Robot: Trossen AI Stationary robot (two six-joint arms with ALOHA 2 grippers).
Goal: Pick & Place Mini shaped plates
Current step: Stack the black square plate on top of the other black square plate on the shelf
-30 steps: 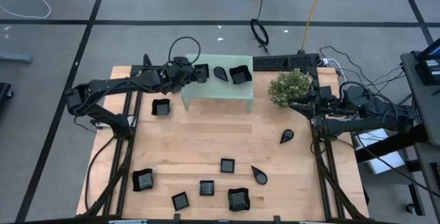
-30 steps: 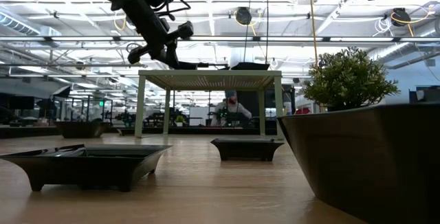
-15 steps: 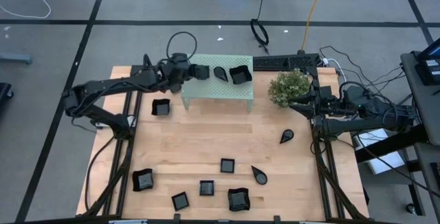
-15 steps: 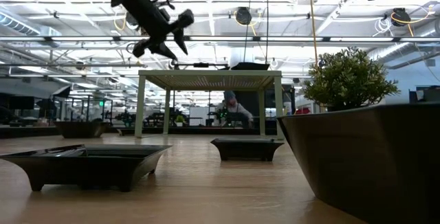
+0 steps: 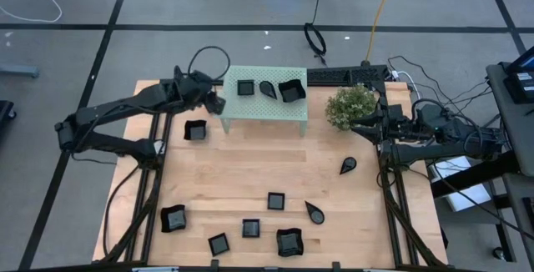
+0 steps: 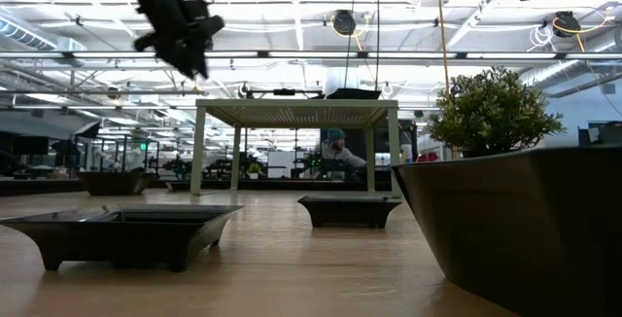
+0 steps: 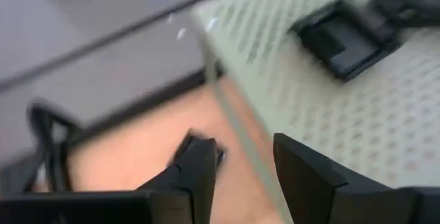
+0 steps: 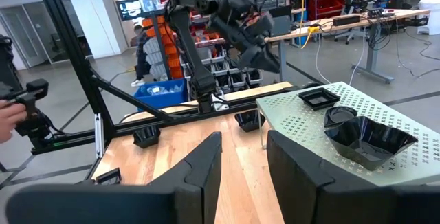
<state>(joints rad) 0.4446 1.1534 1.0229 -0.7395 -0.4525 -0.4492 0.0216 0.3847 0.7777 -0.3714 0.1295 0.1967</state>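
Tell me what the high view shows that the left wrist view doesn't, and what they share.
Only the high view shows the right gripper waiting by the plant, the teardrop plate near it, and the plates scattered at the table's near end, such as a square plate. Only the left wrist view shows the left gripper open and empty. Both show the small square plate on the green stand.

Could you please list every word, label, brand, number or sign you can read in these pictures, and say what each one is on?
None can be read.
The black plates and the green stand carry no markings.
The screens and signs in the room behind the table are too small and blurred to read.
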